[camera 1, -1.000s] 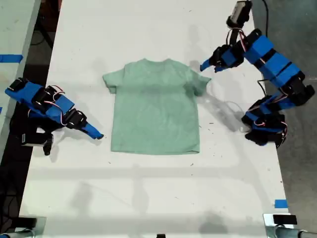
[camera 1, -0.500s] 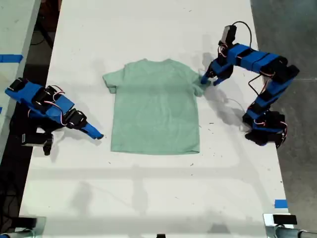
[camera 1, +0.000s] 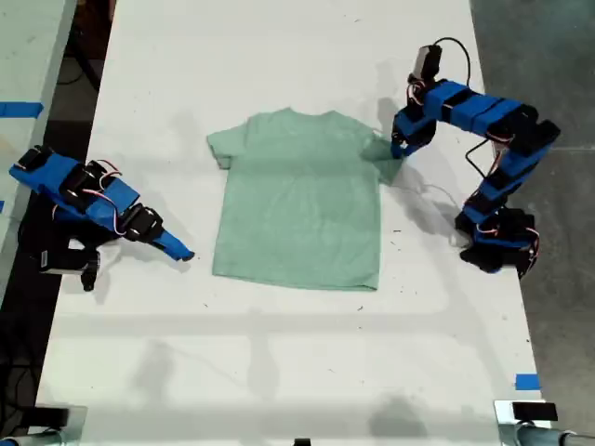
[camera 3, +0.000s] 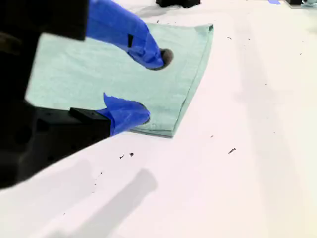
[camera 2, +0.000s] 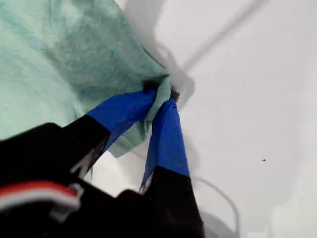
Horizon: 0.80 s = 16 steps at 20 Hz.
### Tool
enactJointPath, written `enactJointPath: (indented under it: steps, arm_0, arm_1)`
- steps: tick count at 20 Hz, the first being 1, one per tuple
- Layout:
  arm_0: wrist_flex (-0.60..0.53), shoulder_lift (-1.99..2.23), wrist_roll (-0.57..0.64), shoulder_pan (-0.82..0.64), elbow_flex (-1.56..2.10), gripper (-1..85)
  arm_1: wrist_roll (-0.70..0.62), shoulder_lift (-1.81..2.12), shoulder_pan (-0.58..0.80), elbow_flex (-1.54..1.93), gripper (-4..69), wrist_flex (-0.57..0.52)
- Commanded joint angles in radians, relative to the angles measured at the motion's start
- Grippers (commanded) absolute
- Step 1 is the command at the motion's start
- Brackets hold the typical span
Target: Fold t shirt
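While second end effector (camera 3: 146, 87) gapes, first end effector (camera 2: 161, 101) pinches t shirt (camera 2: 54, 64) sleeve.

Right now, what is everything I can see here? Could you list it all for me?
t shirt: one, pale mint green, flat in the middle of the table, one sleeve pinched in my first gripper.
table: one, white, under everything.
tape: small blue pieces, one near the table's edge at the exterior view's lower right, another on the neighbouring surface at its left.
first gripper: one, blue, at the exterior view's right, shut on the sleeve.
second gripper: one, blue, at the exterior view's left, open, off the t shirt's hem corner.
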Motion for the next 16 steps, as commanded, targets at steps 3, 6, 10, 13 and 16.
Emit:
enactJointPath:
  steps: [3, 6, 10, 13, 16]
  arm_0:
    - [0.002, 0.008, -0.014, 0.011, 0.003, 14.0]
    - [0.002, 0.008, -0.014, 0.011, 0.003, 14.0]
    - [0.002, 0.008, -0.014, 0.011, 0.003, 14.0]
    - [0.002, 0.008, -0.014, 0.011, 0.003, 14.0]
    - [0.002, 0.008, -0.014, 0.011, 0.003, 14.0]
  arm_1:
    - [0.02, 0.094, -0.176, -0.446, 1.1, 0.207]
    - [0.023, 0.011, -0.354, -0.589, 1.1, 0.166]
    - [0.043, -0.141, -0.499, -0.595, 1.0, 0.025]
    - [0.044, -0.29, -0.571, -0.62, 1.0, -0.058]
    - [0.011, -0.419, -0.621, -0.73, 6.9, -0.046]
